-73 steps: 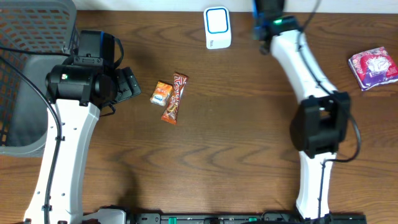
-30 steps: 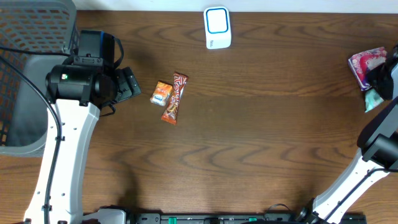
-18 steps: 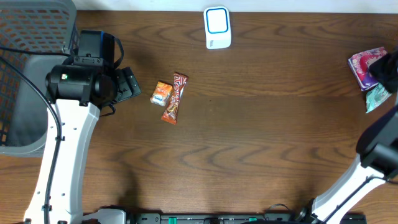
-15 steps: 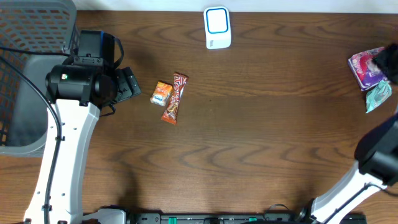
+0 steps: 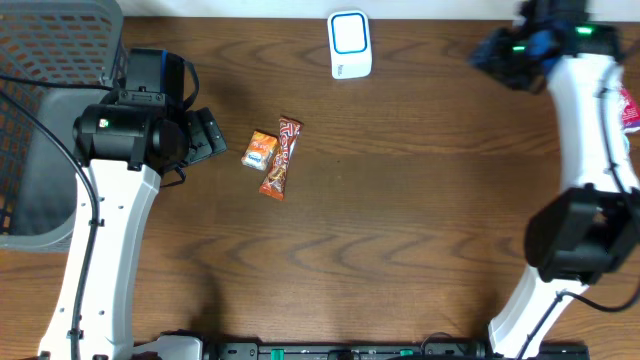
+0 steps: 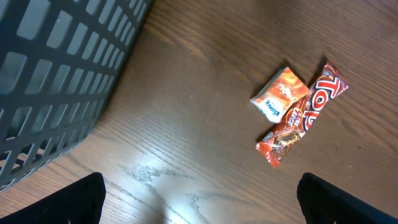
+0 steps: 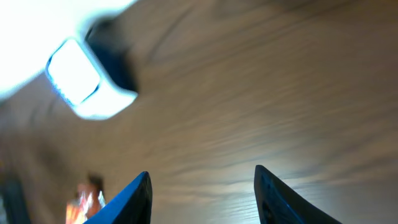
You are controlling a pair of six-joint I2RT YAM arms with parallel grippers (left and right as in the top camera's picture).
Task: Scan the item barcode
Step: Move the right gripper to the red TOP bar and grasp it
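basket (image 5: 60, 30) far left, not in play.

left gripper (image 5: 210, 137): jaws fully wide, nothing in them, aimed at the two snacks. small pack (image 5: 261, 149) lies just beside its fingertips. The bar (image 5: 281, 158) sits right against the pack on the far side (real contact or only a hairline gap, can't tell).

The bar's long axis runs roughly away from the robot, slightly tilted. In the left wrist view it lies diagonal to the line between the fingers, so I'd expect a wrist turn before closing across its narrow side.

scanner (image 5: 350, 44) is at the far edge, well apart from the snacks, beyond them and to the right.

right gripper (image 7: 203, 194): jaws about half open, bare wood showing through the gap, holding nothing. It hovers near the far edge, between the scanner and the pink pack (image 5: 631, 108), facing the scanner.

Pink pack is at the right edge, partly hidden by the right arm.

Judgement: the left arm is clearly nearer the snacks, the right arm nearer the pink pack. Which item is meant, can't tell.
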